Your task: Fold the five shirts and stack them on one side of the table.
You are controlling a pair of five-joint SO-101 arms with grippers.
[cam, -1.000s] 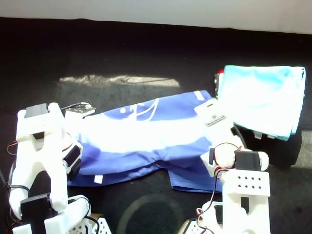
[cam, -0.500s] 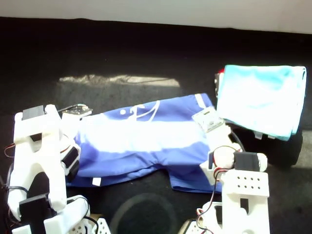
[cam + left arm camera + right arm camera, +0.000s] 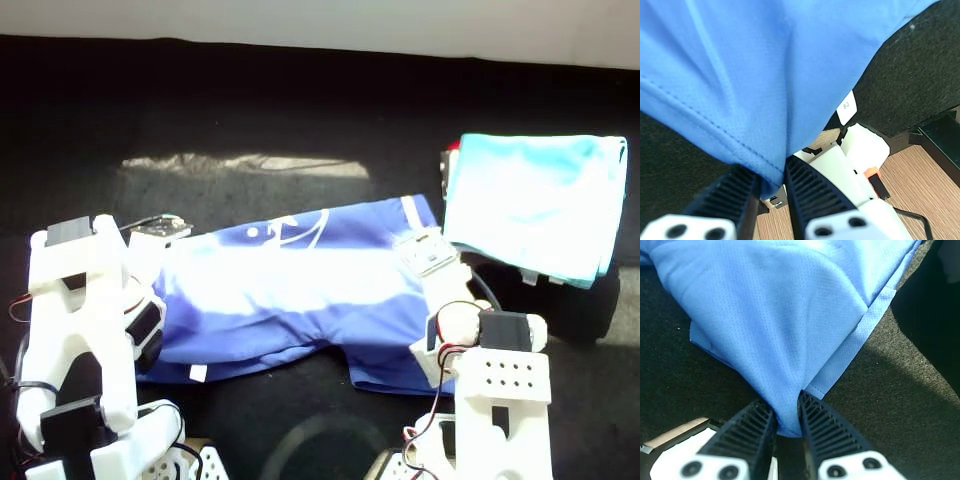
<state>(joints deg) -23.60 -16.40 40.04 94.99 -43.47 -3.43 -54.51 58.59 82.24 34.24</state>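
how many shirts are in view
2. A blue shirt lies spread across the middle, held at its ends by the left claw and right claw. A folded pale turquoise shirt sits on the right side. More may be hidden beneath it.

Black felt-like cloth [image 3: 300, 110] across the table [image 3: 90, 120], edge to edge. Pale wall [image 3: 400, 22] along the far edge. Bright sunlight patch [image 3: 240, 163] left of centre. Wood-grain surface [image 3: 920, 187] beyond the near edge.
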